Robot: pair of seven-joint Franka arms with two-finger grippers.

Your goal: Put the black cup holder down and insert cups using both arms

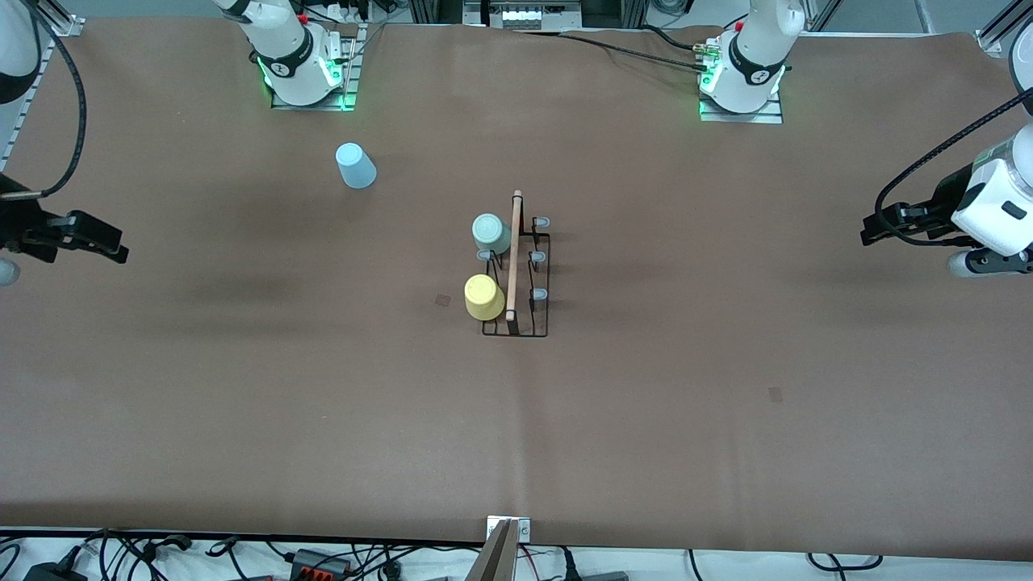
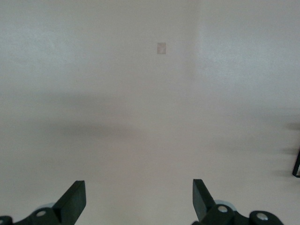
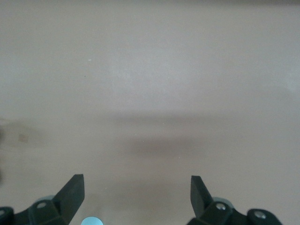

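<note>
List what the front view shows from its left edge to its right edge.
Right claw → light blue cup → yellow cup → wooden handle of the black cup holder → left claw. The pale green cup overlaps the yellow one in order.

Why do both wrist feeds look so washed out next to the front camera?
Front view: evenly lit brown table, soft arm shadows, sharp black cup holder. Left wrist view: pale, hazy tabletop, open left hand over it. Right wrist view: same haze, open right hand, faint shadow band.
</note>
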